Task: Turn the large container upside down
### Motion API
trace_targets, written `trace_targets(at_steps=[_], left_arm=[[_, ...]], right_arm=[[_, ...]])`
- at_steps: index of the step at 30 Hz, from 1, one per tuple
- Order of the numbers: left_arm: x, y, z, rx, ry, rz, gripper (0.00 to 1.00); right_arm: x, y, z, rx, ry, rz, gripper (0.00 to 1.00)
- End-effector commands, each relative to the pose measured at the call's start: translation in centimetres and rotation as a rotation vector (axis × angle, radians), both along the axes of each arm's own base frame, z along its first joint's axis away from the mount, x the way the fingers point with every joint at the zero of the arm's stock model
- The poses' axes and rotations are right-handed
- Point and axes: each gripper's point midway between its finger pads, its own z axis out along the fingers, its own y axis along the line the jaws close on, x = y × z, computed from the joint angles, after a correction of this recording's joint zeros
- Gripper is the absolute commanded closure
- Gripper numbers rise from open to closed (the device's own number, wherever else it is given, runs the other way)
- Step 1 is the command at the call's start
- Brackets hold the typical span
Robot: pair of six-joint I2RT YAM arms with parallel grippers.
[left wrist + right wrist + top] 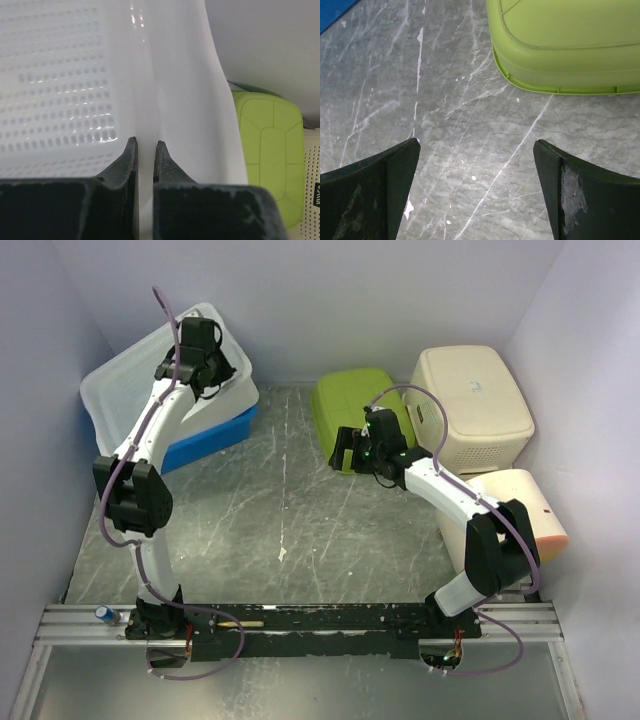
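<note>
Left gripper (145,147) pinches the thin wall of the large white translucent perforated plastic container (60,75), tilted at ten o'clock on the desk (470,100). Looks light, flexible and slick, so take the rim deep. Right gripper (476,142) hangs spread wide toward one o'clock.

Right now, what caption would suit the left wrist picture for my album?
The left pincer clamps the thin wall of the white perforated container, a green container visible beyond.
</note>
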Motion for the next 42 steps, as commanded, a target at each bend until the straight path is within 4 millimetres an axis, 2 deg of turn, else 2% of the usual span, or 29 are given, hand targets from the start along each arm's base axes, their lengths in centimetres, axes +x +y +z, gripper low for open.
trace_targets(at_steps=[1,4,9,17,22,27,32,36,38,42], left_arm=[[-2.3,-0.2,10.4,0.036,-0.219,-0.041,0.93],[-4.6,-0.2,13.4,0.029,-0.278,-0.039,0.93],[-7.9,-2.3,16.7,0.013,-0.351,-0.083,0.93],[-11.3,-6.1,20.7,0.009,-0.434,-0.166,0.93],[-12.9,-7.9,23.1,0.004,-0.494,-0.224,0.93],[-14.8,-11.1,24.5,0.016,-0.53,-0.308,0.93],[-17.5,-13.8,25.9,-0.005,-0.565,-0.419,0.93],[-19.8,-15.7,26.3,-0.063,-0.57,-0.525,0.93],[-20.9,-16.6,26.3,-0.09,-0.564,-0.574,0.93],[-23.2,-18.0,27.2,-0.152,-0.585,-0.673,0.93]], right_arm=[[0.6,0.4,1.3,0.016,-0.023,0.001,0.01],[0.5,0.6,1.7,0.031,-0.03,0.01,0.01],[0.5,0.9,1.5,0.041,-0.026,0.019,0.01],[0.2,1.0,1.2,0.054,-0.017,0.023,0.01],[0.2,0.8,1.7,0.047,-0.03,0.019,0.01],[0.3,0.8,2.8,0.055,-0.048,0.018,0.01],[0.3,0.5,4.8,0.071,-0.091,-0.001,0.01],[0.4,-0.3,7.3,0.073,-0.141,-0.042,0.01],[0.5,-1.2,9.1,0.069,-0.185,-0.084,0.01],[0.2,-4.3,14.5,0.062,-0.333,-0.212,0.01]])
